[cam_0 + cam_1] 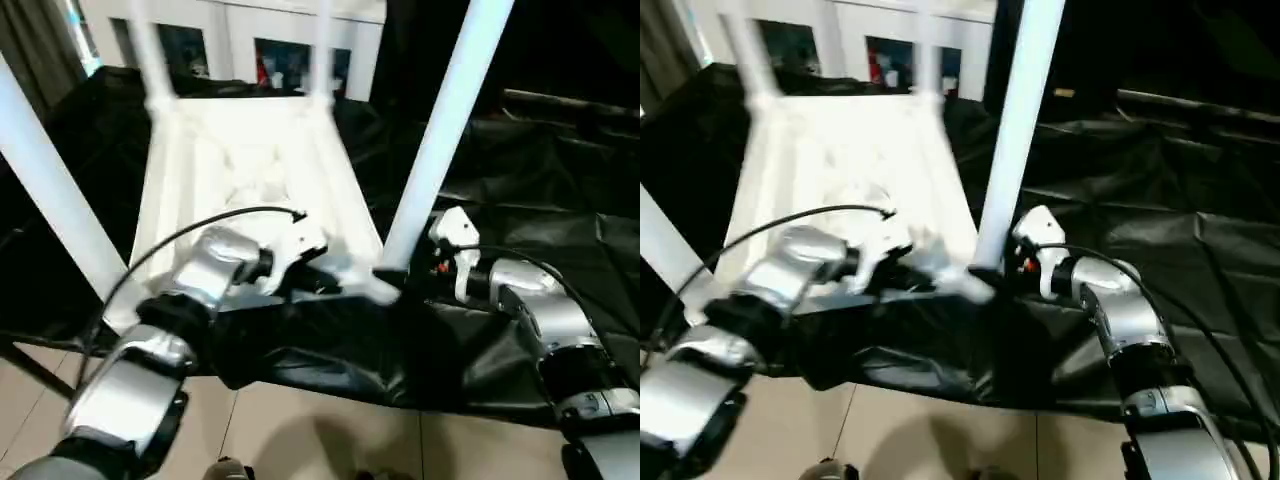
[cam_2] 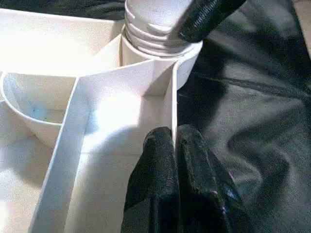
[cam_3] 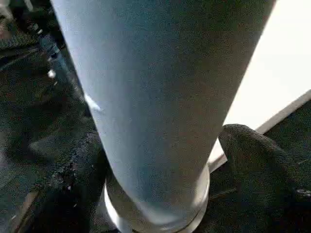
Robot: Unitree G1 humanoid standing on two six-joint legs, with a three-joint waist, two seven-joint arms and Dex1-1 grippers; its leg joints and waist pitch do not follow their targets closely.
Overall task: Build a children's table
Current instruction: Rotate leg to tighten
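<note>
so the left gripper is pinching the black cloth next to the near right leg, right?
Not the cloth: in the left wrist view the left gripper is shut on a thin white rib of the tabletop, beside the socket of the near right leg. The black cloth lies alongside.

Tabletop (image 1: pixel 840 160) upside down on black sheet (image 1: pixel 1160 200), legs up. My L gripper (image 1: pixel 902 262) at its near edge; R gripper (image 1: pixel 1025 255) just beside near-right leg (image 1: pixel 1012 130). Cabinet (image 1: pixel 890 40) behind.

Black crumpled sheet (image 1: pixel 520 180), upturned white tabletop (image 1: pixel 250 170) lying on it
</note>
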